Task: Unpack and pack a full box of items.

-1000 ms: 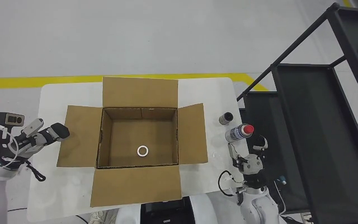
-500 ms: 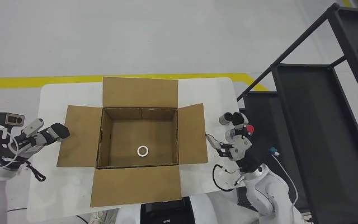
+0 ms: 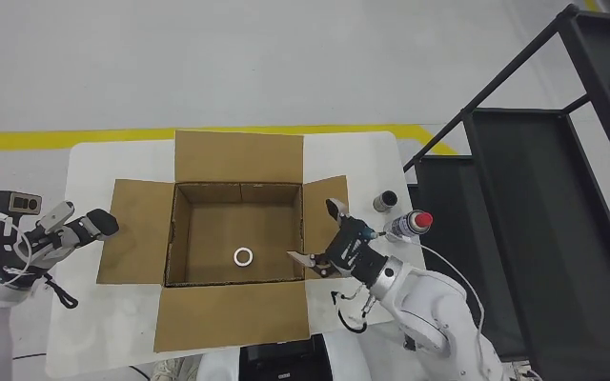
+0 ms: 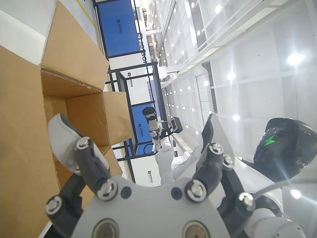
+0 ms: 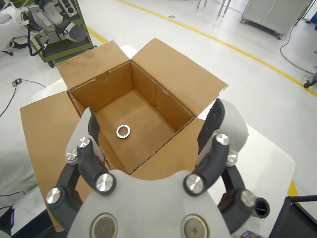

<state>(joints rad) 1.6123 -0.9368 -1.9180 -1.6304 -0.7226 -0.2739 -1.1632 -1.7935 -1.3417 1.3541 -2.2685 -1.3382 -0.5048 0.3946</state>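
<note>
in one box (image 3: 212, 238) lies one ring (image 3: 244, 255).

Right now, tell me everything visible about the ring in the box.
The ring is a small, flat, silvery band, metallic-looking, its open centre showing cardboard through it. It lies flat and alone on the floor of the open cardboard box, nearer the robot-side wall, touching only that floor. The right hand hangs open above the box's right wall, clear of it.
</note>
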